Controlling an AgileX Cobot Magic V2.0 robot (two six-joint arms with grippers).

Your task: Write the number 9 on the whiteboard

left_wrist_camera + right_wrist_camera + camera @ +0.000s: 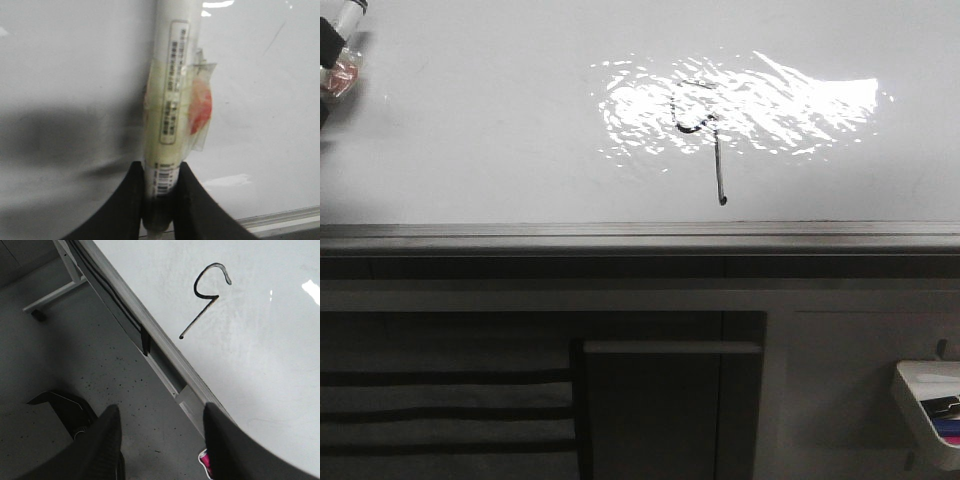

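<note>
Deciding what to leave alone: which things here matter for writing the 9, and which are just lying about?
For the job:
- whiteboard
- number 9, already drawn
- marker, clamped in the left gripper

Lying about:
- white tray of coloured items
- right gripper, open, holding nothing

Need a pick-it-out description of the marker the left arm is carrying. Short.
Start at the whiteboard, the big glossy white surface. In the left wrist view, the left end effector clamps a long white marker by its lower end between dark fingers. It alone carries a printed label, a barcode, and yellowed tape with a red patch.
</note>
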